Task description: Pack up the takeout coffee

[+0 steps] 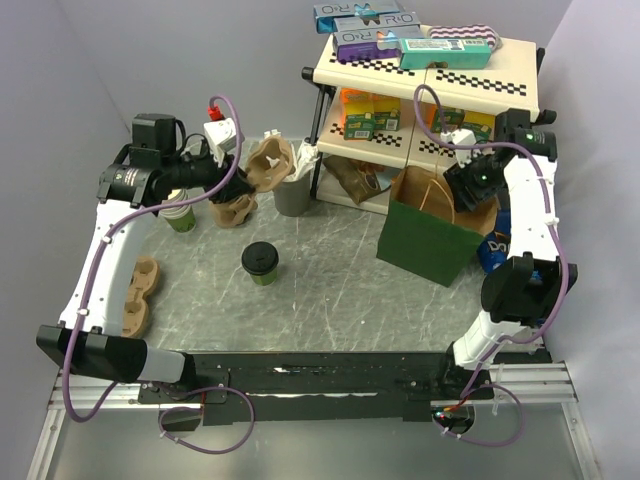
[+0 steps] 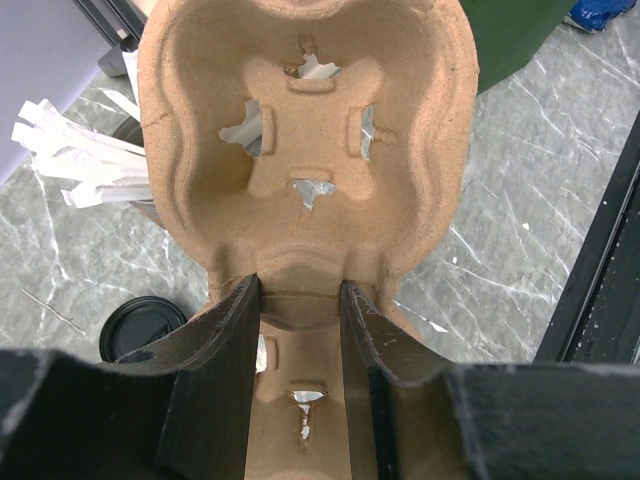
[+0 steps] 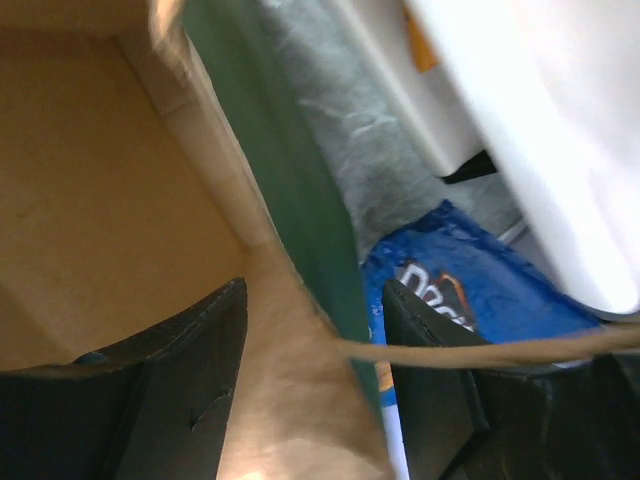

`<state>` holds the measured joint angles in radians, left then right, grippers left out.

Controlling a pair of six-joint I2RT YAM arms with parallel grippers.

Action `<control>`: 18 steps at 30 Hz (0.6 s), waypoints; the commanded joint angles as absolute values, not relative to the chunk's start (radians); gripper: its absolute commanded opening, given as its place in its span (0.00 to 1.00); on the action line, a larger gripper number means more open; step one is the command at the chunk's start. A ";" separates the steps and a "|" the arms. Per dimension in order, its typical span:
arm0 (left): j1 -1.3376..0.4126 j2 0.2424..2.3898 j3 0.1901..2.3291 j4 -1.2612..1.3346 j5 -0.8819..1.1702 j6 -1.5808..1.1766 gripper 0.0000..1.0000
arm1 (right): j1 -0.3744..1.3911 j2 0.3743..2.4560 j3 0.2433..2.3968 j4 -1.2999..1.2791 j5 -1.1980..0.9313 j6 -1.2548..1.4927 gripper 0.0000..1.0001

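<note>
The takeout coffee [image 1: 261, 262], a dark green cup with a black lid, stands alone on the marble table, left of centre. Its lid also shows in the left wrist view [image 2: 143, 328], low on the left. My left gripper [image 1: 226, 190] [image 2: 300, 287] is shut on the middle ridge of a brown pulp cup carrier [image 1: 262, 165] [image 2: 300, 130] and holds it tilted behind the coffee. A green paper bag [image 1: 430, 240] [image 3: 290, 190] stands open at the right. My right gripper [image 1: 470, 195] [image 3: 315, 295] is open and straddles its right wall, one finger inside.
A grey holder of white paper strips [image 1: 293, 192] [image 2: 70, 160] stands behind the coffee. A stack of cups sits under the left arm. Another pulp carrier [image 1: 140, 295] lies at the left edge. A shelf [image 1: 430, 70] of boxes stands at the back. A blue snack bag [image 1: 493, 250] [image 3: 470, 290] lies right of the paper bag.
</note>
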<state>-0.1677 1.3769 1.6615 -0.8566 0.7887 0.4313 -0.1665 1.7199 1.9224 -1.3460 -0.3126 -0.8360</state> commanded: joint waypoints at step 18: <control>-0.186 1.362 1.655 -0.813 0.802 0.428 0.01 | -0.159 1.646 1.967 -1.293 -0.298 -0.859 0.55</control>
